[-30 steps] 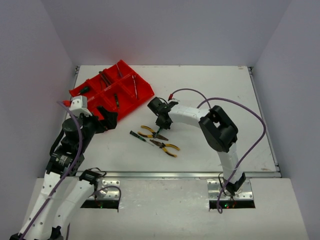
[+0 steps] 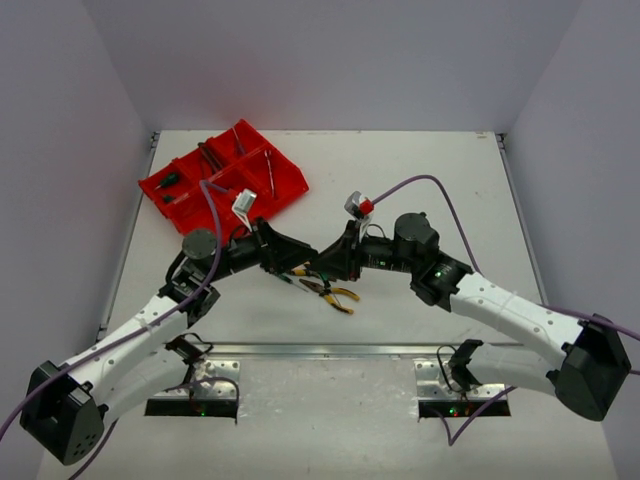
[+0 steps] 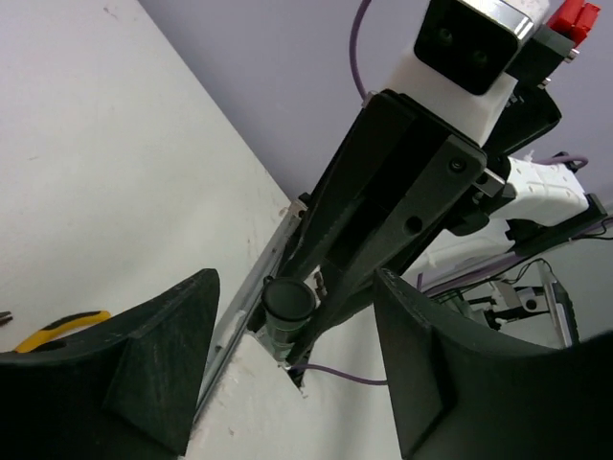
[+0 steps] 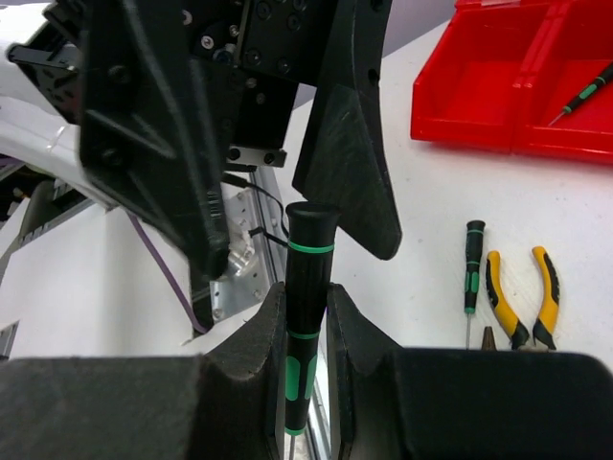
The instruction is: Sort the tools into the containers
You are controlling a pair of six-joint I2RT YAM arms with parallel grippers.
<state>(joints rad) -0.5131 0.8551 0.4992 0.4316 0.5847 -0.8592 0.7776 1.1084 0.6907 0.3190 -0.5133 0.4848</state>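
Note:
My right gripper [image 4: 308, 321] is shut on a green-black screwdriver [image 4: 310, 278], which stands up between its pads with the handle end free. My left gripper [image 3: 295, 283] is open around that handle end [image 3: 287, 305], one finger [image 4: 350, 163] on each side and neither touching it. In the top view the two grippers meet nose to nose, left [image 2: 303, 257] and right [image 2: 327, 264], above the middle of the table. A second green-black screwdriver [image 4: 472, 268] and yellow-handled pliers [image 4: 517, 292] lie on the table below. The red divided tray [image 2: 290, 188] at the back left holds several tools.
Two pairs of yellow pliers [image 2: 337, 294] show just in front of the grippers. Purple cables [image 2: 440, 185] loop over both arms. A metal rail [image 2: 380, 350] runs along the table's near edge. White walls close in the left, back and right sides.
The left arm has swung from beside the red tray to the table's middle and its jaws have narrowed. The right arm has turned to face it, now holding a screwdriver raised.

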